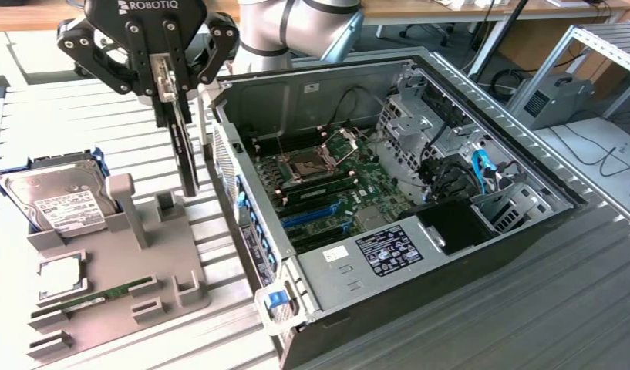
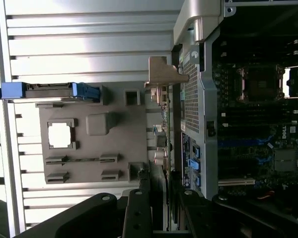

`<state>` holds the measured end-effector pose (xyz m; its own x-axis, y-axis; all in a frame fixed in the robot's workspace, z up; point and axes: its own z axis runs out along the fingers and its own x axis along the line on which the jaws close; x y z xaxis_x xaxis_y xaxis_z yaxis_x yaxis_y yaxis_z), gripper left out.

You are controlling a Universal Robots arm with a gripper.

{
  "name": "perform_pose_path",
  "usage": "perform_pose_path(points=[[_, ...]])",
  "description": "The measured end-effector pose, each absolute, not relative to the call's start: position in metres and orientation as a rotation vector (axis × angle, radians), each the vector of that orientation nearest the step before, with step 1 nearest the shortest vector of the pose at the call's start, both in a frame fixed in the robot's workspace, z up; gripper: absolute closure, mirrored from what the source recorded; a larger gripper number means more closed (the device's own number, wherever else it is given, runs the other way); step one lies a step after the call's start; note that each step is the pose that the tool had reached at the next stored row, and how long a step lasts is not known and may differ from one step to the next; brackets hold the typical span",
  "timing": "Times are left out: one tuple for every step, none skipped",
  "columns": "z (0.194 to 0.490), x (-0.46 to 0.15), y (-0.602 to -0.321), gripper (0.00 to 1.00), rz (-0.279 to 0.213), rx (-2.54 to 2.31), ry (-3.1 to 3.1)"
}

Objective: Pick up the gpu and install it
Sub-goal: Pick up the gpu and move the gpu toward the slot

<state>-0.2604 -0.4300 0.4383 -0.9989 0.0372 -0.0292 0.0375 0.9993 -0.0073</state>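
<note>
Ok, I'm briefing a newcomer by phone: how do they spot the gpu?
Find the open computer case; on the exterior view's left of it sits a grey tray. Above the gap between them the fingers grip the gpu: a thin black card hanging vertically, unlike the silver labelled hard drive.

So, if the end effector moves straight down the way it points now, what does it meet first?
The gpu in the end effector would land first, probably on the table between the grey holder tray and the computer case, not inside; depth is unclear.
</note>
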Motion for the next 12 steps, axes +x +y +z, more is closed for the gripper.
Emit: perform_pose_path(points=[[0.4392,-0.2602,-0.43,0.73,-0.012,0.058,3.112],[0.4399,-0.2599,-0.43,0.73,-0.012,0.058,3.112],[0.4406,-0.2596,-0.43,0.73,-0.012,0.058,3.112],[0.4414,-0.2586,-0.43,0.73,-0.012,0.058,3.112],[0.4414,-0.2577,-0.43,0.73,-0.012,0.058,3.112],[0.4415,-0.2565,-0.43,0.73,-0.012,0.058,3.112],[0.4416,-0.2551,-0.43,0.73,-0.012,0.058,3.112],[0.4416,-0.2541,-0.43,0.73,-0.012,0.058,3.112],[0.4416,-0.2532,-0.43,0.73,-0.012,0.058,3.112],[0.4416,-0.2522,-0.43,0.73,-0.012,0.058,3.112],[0.4416,-0.2514,-0.43,0.73,-0.012,0.058,3.112],[0.4416,-0.2502,-0.43,0.73,-0.012,0.058,3.112]])
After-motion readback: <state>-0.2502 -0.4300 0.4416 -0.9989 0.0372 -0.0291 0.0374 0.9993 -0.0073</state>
